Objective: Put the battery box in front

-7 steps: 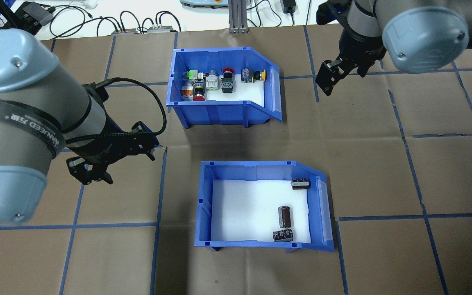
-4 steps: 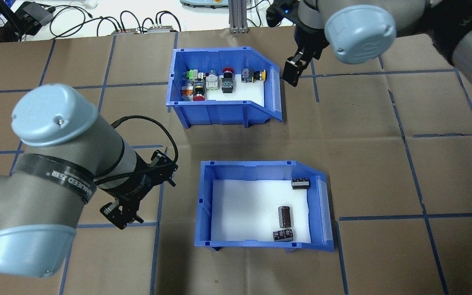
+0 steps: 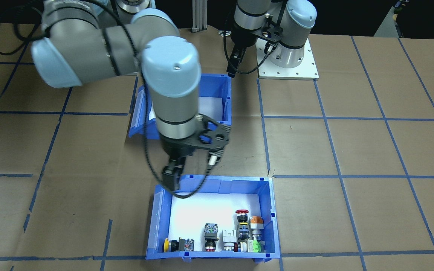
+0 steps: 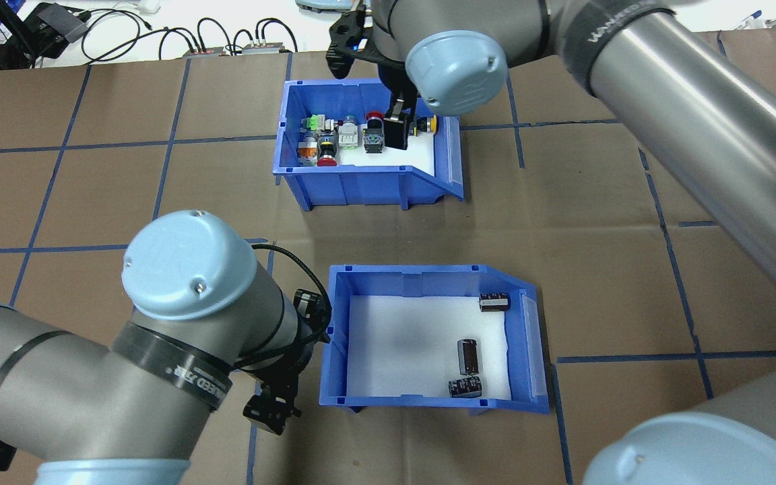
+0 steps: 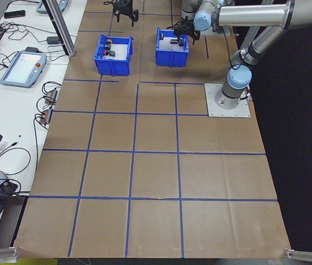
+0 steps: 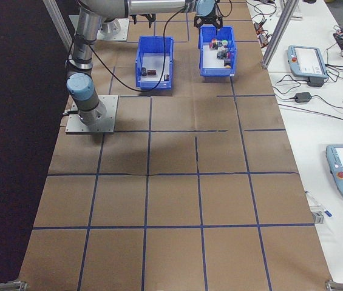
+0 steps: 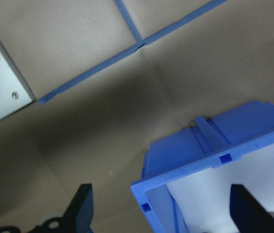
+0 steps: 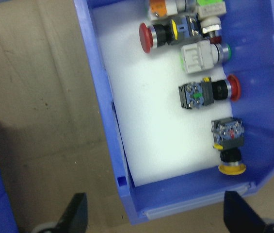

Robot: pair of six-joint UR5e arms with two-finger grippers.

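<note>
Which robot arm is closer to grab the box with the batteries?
Probably the left. The left gripper hangs open beside the battery box, high above the table, while the right gripper hovers over the push-button bin.

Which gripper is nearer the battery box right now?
Left. The left gripper hangs above and beside the battery box, fingers open. The right gripper is apart from it, open over the switch bin.
</note>
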